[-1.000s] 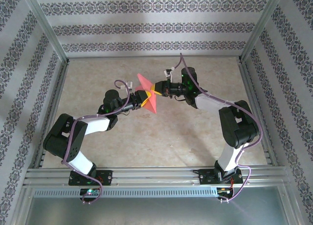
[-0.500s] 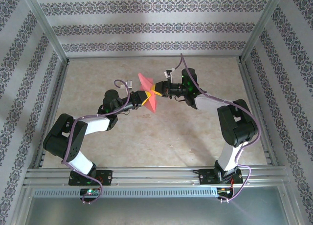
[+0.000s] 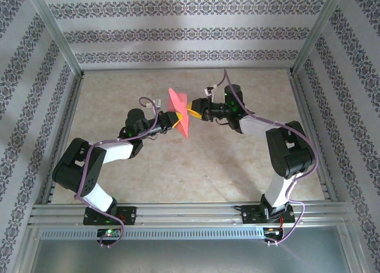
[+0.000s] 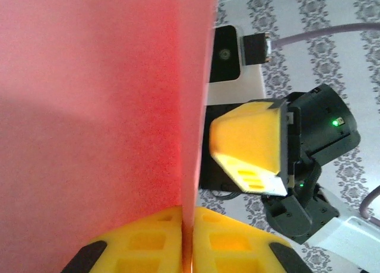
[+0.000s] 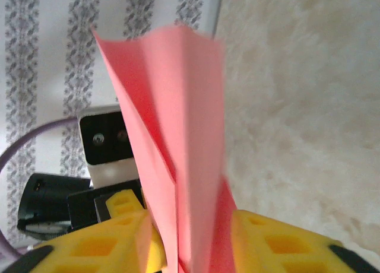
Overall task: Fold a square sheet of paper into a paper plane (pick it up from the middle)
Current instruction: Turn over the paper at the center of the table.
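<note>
The salmon-pink paper [image 3: 180, 110] is folded into a narrow, layered shape and hangs in the air above the middle of the table. My left gripper [image 3: 174, 120] is shut on its lower edge; in the left wrist view the paper [image 4: 101, 107] rises straight out of the closed yellow pads [image 4: 148, 243]. My right gripper [image 3: 192, 111] faces it from the right and stands open. Its two fingers straddle the paper [image 5: 178, 107] with a gap on each side, and one right finger [image 4: 249, 145] hangs just beside the sheet.
The beige mottled table top [image 3: 196, 160] lies under both arms. Metal frame rails [image 3: 178, 212] run along the near edge and sides, and patterned walls [image 3: 190, 32] close in the back and sides. Purple cables [image 3: 224, 77] loop off both wrists.
My right gripper has opened and drawn back slightly to the right. The paper, still in the left gripper, keeps nearly the same place and tilt.
</note>
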Action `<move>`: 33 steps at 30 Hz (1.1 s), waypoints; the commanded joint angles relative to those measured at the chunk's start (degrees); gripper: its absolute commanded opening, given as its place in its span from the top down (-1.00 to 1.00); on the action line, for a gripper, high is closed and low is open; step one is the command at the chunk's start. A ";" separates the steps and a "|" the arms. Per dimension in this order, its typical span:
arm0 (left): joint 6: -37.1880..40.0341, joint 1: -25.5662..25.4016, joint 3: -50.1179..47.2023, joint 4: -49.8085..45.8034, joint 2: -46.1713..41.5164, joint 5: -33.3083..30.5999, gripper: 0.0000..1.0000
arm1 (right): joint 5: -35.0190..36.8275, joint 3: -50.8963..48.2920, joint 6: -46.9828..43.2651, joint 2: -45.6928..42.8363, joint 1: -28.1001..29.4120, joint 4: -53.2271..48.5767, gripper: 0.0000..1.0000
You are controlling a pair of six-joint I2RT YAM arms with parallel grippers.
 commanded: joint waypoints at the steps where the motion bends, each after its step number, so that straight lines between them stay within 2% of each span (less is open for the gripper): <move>1: 5.79 1.24 1.55 -12.16 -3.12 -0.77 0.79 | 4.95 -2.07 -6.68 -5.32 -3.30 -4.94 0.07; 2: 9.13 1.37 2.60 -19.16 -4.27 -1.77 0.79 | 7.29 -2.48 -9.60 -6.74 -4.18 -8.63 0.04; 4: 18.16 1.35 6.98 -39.39 -6.45 -5.90 0.79 | 12.04 -3.05 -15.44 -9.73 -5.41 -15.69 -0.02; 6: 27.31 0.89 13.25 -59.50 -7.28 -13.27 0.78 | 18.56 -3.54 -21.71 -13.04 -6.06 -22.69 -0.10; 7: 30.11 0.81 15.65 -65.96 -7.22 -16.41 0.78 | 21.33 -3.75 -23.88 -14.49 -6.08 -25.36 -0.13; 11: 38.12 0.46 24.00 -84.29 -5.96 -28.83 0.79 | 29.92 -4.53 -30.53 -19.63 -6.33 -32.65 -0.19; 15: 41.97 -2.49 33.60 -98.63 -2.14 -45.30 0.80 | 36.32 -5.43 -34.05 -22.97 -6.52 -36.69 -0.24; 18: 42.61 -5.80 41.26 -108.00 3.71 -58.13 0.82 | 40.02 -5.86 -34.89 -24.09 -6.63 -38.60 -0.26; 22: 40.57 -9.39 48.65 -115.81 12.74 -68.03 0.81 | 42.47 -6.91 -34.46 -25.02 -7.07 -39.30 -0.26; 28: 36.80 -13.44 55.40 -120.08 23.69 -73.42 0.83 | 42.52 -8.16 -33.06 -25.77 -8.62 -39.24 -0.26; 33: 32.71 -16.65 57.83 -119.67 30.78 -71.93 0.94 | 41.64 -8.82 -31.89 -25.18 -9.26 -38.79 -0.26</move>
